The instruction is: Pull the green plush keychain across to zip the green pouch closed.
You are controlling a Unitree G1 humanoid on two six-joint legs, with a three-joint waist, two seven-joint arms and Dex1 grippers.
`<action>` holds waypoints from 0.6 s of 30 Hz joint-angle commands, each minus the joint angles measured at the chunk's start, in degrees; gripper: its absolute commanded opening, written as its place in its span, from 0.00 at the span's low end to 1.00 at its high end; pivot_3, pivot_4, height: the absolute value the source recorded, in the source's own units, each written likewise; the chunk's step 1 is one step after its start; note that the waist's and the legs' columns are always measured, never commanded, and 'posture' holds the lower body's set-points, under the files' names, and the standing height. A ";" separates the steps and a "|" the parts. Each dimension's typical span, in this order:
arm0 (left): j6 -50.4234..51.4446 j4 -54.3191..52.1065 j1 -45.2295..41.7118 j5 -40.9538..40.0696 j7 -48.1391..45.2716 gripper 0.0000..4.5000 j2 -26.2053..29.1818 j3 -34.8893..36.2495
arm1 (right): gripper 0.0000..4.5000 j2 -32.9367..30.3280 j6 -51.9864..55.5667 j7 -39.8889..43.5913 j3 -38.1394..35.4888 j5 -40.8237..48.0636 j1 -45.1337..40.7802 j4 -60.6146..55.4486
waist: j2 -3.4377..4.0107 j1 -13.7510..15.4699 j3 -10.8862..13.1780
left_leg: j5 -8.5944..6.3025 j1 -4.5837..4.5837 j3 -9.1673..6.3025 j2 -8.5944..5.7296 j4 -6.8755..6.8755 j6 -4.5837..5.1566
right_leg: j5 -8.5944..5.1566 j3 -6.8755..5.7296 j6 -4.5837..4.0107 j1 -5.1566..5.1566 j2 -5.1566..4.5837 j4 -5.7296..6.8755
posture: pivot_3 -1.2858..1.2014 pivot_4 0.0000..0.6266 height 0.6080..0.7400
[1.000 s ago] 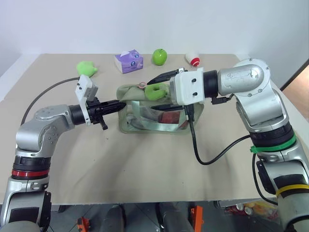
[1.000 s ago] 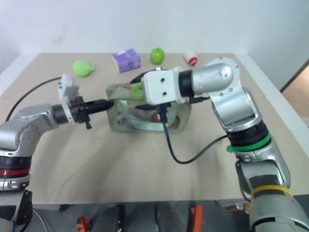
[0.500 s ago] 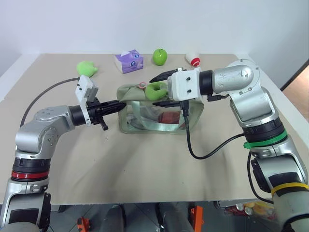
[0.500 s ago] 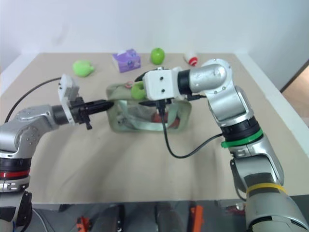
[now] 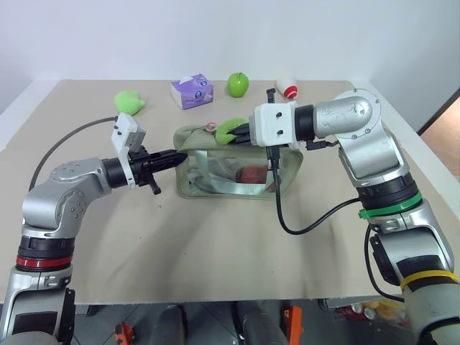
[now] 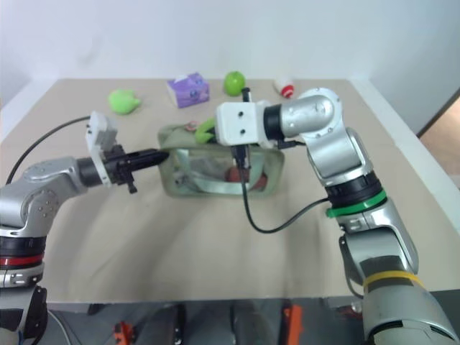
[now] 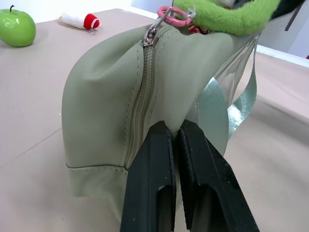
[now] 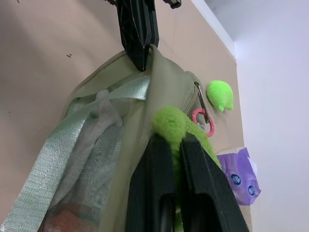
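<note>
Right gripper [image 8: 174, 140] pinches the soft, squashy keychain [image 5: 231, 128]. Left gripper [image 7: 175, 133] clamps the limp pouch [image 5: 215, 169] at its left end. Grip near the clasp [image 7: 175, 15].

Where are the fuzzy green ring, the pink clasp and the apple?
green plush keychain [image 7: 227, 17], left wrist view, fuzzy body.
pink clasp [image 8: 209, 126], right wrist view, loop's edge.
apple [image 5: 238, 84], left eye view, middle.
</note>
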 commanded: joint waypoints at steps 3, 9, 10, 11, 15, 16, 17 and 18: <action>-0.25 -0.59 -0.05 -0.89 0.28 0.00 -0.13 1.31 | 0.01 0.74 3.48 1.15 -4.17 5.29 -3.02 0.29 | 0.00 0.00 0.00 | 0.00 0.00 0.00 0.00 0.00 0.00 | 0.01 0.00 -0.01 0.00 0.00 0.00 | 0.52 0.24 1.00; -0.26 -0.37 0.08 -0.89 0.31 0.00 -0.28 1.29 | 0.01 0.62 8.57 1.74 -7.88 10.17 -5.80 2.55 | 0.00 0.00 0.00 | 0.00 0.00 0.00 0.00 0.00 0.00 | 0.00 0.00 -0.02 0.00 0.00 0.00 | 0.52 0.24 1.00; -0.27 -0.34 0.10 -0.89 0.34 0.00 -0.34 1.27 | 0.01 -0.23 8.49 2.41 -8.59 10.63 -6.06 3.39 | 0.00 0.00 0.00 | 0.00 0.00 0.00 0.00 0.00 0.00 | 0.00 0.00 -0.01 0.00 0.00 0.00 | 0.52 0.24 1.00; -0.26 -0.32 0.11 -0.93 0.32 0.00 -0.39 1.26 | 0.01 -1.37 8.43 3.01 -9.25 10.79 -6.23 4.45 | 0.00 0.00 0.00 | 0.00 0.00 0.00 0.00 0.00 0.00 | 0.00 0.00 -0.02 0.00 0.00 0.00 | 0.52 0.24 1.00; -0.29 -0.22 0.19 -0.91 0.29 0.00 -0.57 1.22 | 0.01 -6.59 6.75 5.88 -10.52 10.44 -5.28 7.28 | 0.00 0.14 0.00 | 0.00 -0.02 0.00 -0.02 0.00 0.00 | -0.01 -0.02 -0.02 0.02 -0.02 -0.02 | 0.52 0.24 1.00; -0.26 -0.25 0.22 -0.92 0.32 0.00 -0.62 1.21 | 0.01 -7.86 6.15 6.42 -10.54 10.17 -5.00 7.66 | 0.00 0.12 0.00 | 0.00 -0.02 0.03 -0.02 0.00 0.00 | -0.01 0.00 -0.02 0.01 -0.03 -0.03 | 0.52 0.24 1.00; -0.23 -0.28 0.25 -0.92 0.35 0.00 -0.65 1.21 | 0.01 -8.61 5.82 6.70 -10.50 10.05 -4.88 7.90 | 0.00 0.08 0.00 | 0.00 -0.02 0.03 -0.02 0.00 0.00 | -0.01 0.01 -0.02 0.01 -0.03 -0.03 | 0.52 0.24 1.00; -0.21 -0.28 0.27 -0.94 0.35 0.00 -0.68 1.20 | 0.01 -10.21 4.80 7.33 -10.22 9.19 -4.49 8.13 | 0.00 0.08 0.00 | 0.00 -0.02 0.01 -0.02 -0.02 0.00 | -0.01 0.00 -0.01 0.00 -0.02 -0.02 | 0.52 0.24 1.00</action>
